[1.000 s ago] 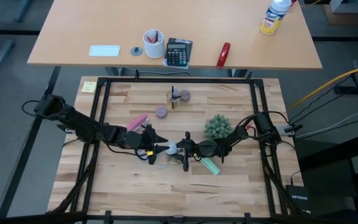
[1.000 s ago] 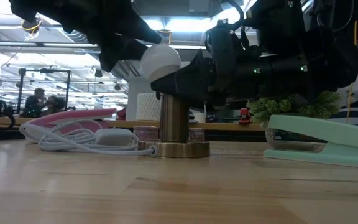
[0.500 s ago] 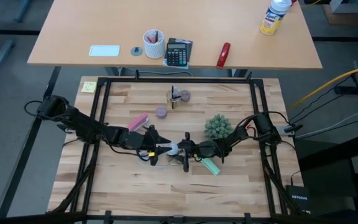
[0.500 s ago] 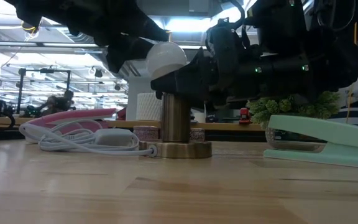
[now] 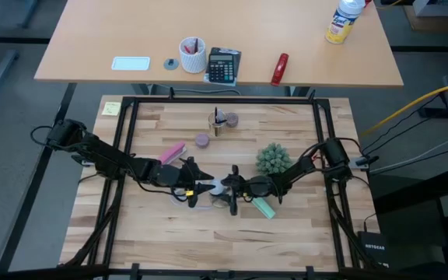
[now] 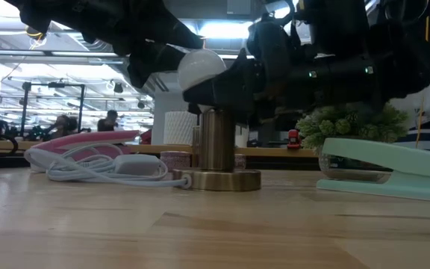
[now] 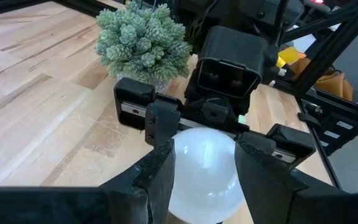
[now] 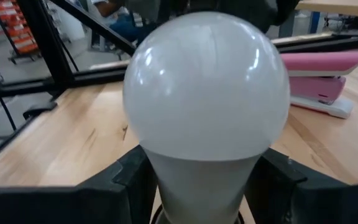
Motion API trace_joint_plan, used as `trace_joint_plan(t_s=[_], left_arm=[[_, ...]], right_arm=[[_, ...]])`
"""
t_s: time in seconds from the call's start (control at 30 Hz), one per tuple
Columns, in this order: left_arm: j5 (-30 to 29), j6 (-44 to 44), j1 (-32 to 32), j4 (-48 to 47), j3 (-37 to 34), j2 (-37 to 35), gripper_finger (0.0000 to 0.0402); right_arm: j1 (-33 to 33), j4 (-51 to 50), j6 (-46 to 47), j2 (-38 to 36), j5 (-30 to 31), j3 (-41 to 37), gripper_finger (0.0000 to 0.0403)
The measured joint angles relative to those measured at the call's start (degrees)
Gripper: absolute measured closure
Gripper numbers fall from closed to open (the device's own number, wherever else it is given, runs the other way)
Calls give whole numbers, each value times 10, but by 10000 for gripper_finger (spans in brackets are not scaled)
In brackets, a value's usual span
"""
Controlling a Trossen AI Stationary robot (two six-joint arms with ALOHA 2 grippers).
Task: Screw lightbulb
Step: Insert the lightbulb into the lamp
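The lightbulb (image 8: pixel 207 93) base is hidden between dark jaws.

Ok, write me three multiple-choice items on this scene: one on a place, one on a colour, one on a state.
1. Where is the lightbulb?
A. On top of the brass lamp base
B. Lying flat beside the pink stapler
C. On the far desk by the calculator

2. What colour is the stapler at the right of the low view?
A. Red
B. Mint green
C. Black

3. How do the left hand and the right hand stand?
A. Both far from the bulb
B. Only the left is near it
C. Both have fingers on either side of the bulb

Answers:
1. A: the low view shows the bulb above the brass post.
2. B: its body is pale green.
3. C: each wrist view shows the bulb between that hand's dark fingers.
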Motion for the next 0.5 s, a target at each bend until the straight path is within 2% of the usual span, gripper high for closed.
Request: trace_joint_plan(t_s=[0.13,0.5], left_arm=[[0,0,0,-3,0,0,244],[0,0,0,-1,0,0,244]], right_arm=[[0,-39,0,-15,1,0,200],[0,-40,0,-16,1,0,200]])
